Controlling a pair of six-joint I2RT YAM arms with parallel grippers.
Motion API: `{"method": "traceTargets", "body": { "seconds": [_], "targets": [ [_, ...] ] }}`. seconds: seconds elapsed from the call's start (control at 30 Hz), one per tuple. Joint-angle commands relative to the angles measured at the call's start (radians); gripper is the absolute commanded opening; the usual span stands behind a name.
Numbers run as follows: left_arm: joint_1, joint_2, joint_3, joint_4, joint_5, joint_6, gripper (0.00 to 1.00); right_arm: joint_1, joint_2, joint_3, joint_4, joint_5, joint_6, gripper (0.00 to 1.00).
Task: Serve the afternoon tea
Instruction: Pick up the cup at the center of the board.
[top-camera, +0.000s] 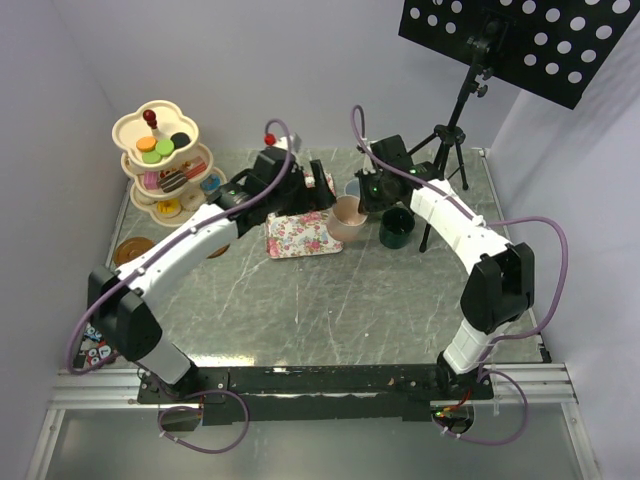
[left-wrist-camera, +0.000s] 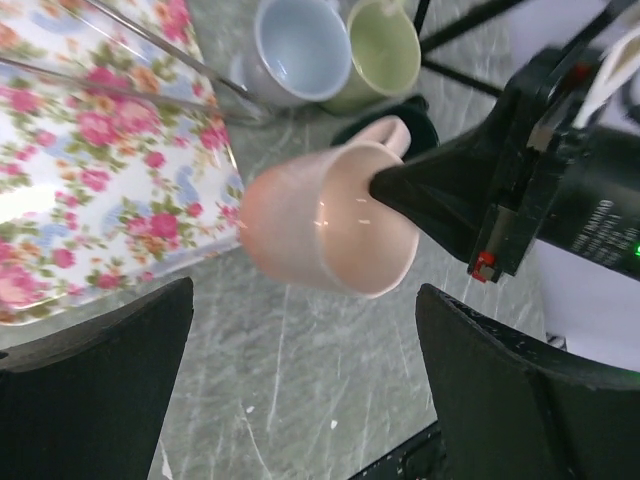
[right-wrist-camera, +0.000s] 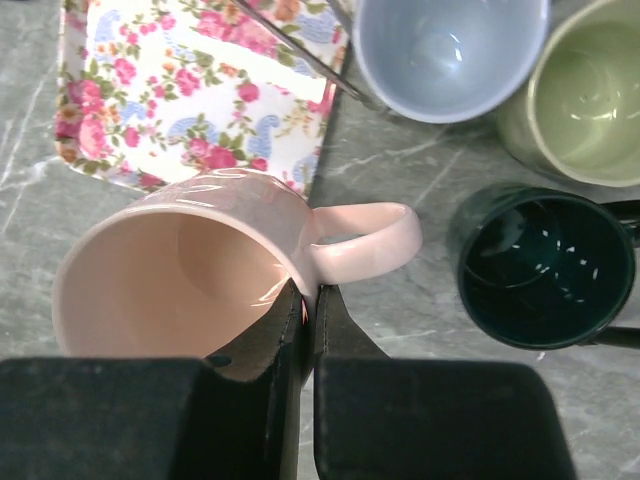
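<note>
Pinching the wall of the pink mug (right-wrist-camera: 180, 260) just beside its handle, the right gripper (right-wrist-camera: 308, 295) has its two black fingers pressed nearly together, one inside the rim and one outside. The mug hangs tilted from that grip, just off the right edge of the floral tray (right-wrist-camera: 190, 90); its base is clear of the table (top-camera: 330, 310).

Close behind the pink mug and to its right, the other three mugs stand upright and close together. The light blue mug (right-wrist-camera: 445, 50) is next to the tray's far right corner, and the light green mug (right-wrist-camera: 590, 95) is on its right. The dark green mug (right-wrist-camera: 545, 265) is nearest the pink mug's handle. Thin metal tongs (right-wrist-camera: 300, 50) lie across the tray's far end.

From the other side, the left gripper (left-wrist-camera: 300, 350) is spread wide and holds nothing. It hovers over the tray's right edge and looks down on the pink mug between its fingers (left-wrist-camera: 90, 380).

Well apart from all this, the cream three-tier stand (top-camera: 125, 128) is at the table's far left corner. Small colourful toy cakes (top-camera: 160, 148) sit on its tiers. A brown saucer (top-camera: 132, 250) lies at the left edge, nearer than the stand.
</note>
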Motion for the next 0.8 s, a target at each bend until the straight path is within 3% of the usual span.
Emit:
{"method": "traceTargets", "body": {
  "seconds": [0.0,0.17,0.23,0.37,0.47,0.5,0.57,0.63,0.77],
  "targets": [
    [-0.042,0.066,0.074,-0.02,0.009,0.019,0.96,0.049,-0.05,0.103,0.045,0.04,0.039,0.0],
    [-0.083,0.159,0.187,-0.192,-0.204,0.031,0.9,0.096,-0.055,0.121,0.048,0.06,0.05,0.0],
    [-0.085,0.179,0.204,-0.206,-0.232,0.03,0.76,0.112,-0.055,0.124,0.051,0.061,0.054,0.0],
    [-0.091,0.189,0.204,-0.192,-0.26,0.027,0.31,0.133,-0.041,0.133,0.047,0.073,0.053,0.0],
    [-0.091,0.195,0.206,-0.193,-0.286,0.022,0.06,0.139,-0.029,0.144,0.039,0.069,0.057,0.0],
    [-0.091,0.197,0.206,-0.199,-0.294,0.017,0.01,0.139,-0.027,0.146,0.04,0.067,0.061,0.0],
    [-0.088,0.2,0.207,-0.209,-0.303,0.013,0.01,0.139,-0.024,0.146,0.04,0.063,0.068,0.0],
    [-0.072,0.199,0.203,-0.216,-0.298,-0.001,0.01,0.139,-0.021,0.147,0.039,0.061,0.073,0.12],
    [0.001,0.16,0.139,-0.203,-0.268,-0.024,0.01,0.135,-0.016,0.152,0.03,0.063,0.084,0.56]
  ]
}}
